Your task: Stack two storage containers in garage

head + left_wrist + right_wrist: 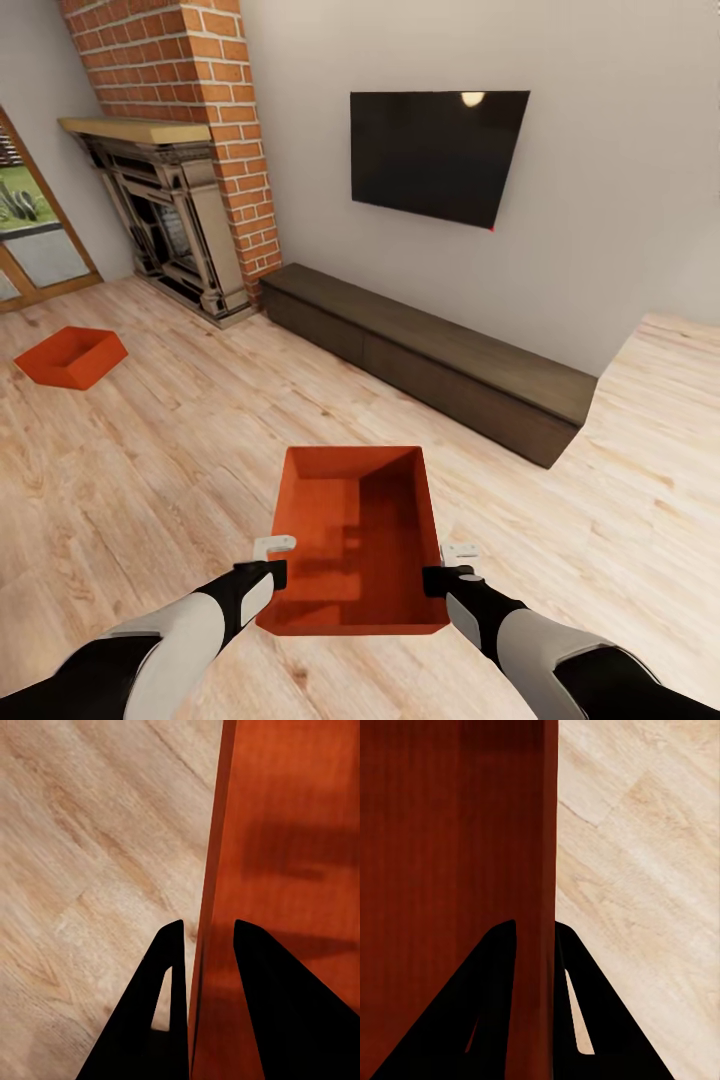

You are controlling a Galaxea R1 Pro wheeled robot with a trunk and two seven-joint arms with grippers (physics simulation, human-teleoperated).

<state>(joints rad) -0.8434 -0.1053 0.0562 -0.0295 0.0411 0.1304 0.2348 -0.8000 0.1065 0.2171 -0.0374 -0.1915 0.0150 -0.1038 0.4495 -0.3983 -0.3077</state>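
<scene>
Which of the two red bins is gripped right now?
The near container, with the left gripper and right gripper on its side walls. The far container sits untouched by the fireplace.

Head view high, angled down; wrist views close, each along container [355,540] wall, probably downward.

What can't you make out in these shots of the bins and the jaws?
- Head view: underside of the held container, hidden by its own walls.
- Head view: inside of the far container, too small.
- Left wrist view: left gripper contact with the wall, in shadow.
- Right wrist view: right gripper, base cut off by the edge.
</scene>
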